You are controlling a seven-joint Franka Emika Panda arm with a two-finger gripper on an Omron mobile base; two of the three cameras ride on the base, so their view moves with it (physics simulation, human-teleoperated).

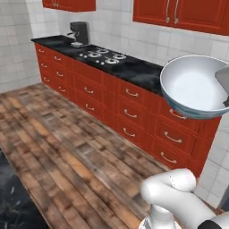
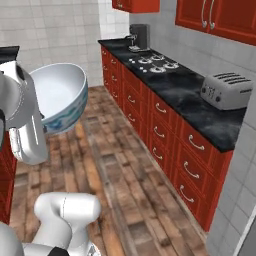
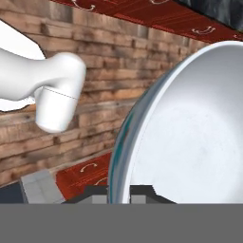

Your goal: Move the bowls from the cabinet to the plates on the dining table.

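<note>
A glossy white bowl (image 1: 190,85) with a pale blue outside hangs in the air, tilted on its side in front of the red drawers. My gripper (image 3: 118,193) is shut on the bowl (image 3: 190,133), with the rim between the fingertips. From the right the bowl (image 2: 56,97) sits against my white hand, above the floor. The red wall cabinet (image 1: 183,13) with long silver handles hangs above the counter, its doors shut. A black marble top (image 1: 10,197) that looks like the dining table lies at the lower left. The plates are out of view.
A black counter (image 2: 185,95) over red drawers (image 1: 129,114) carries a stove (image 1: 102,56), a coffee machine (image 1: 79,33) and a toaster (image 2: 227,90). Wooden floor (image 1: 67,147) spreads between the counter and the marble top.
</note>
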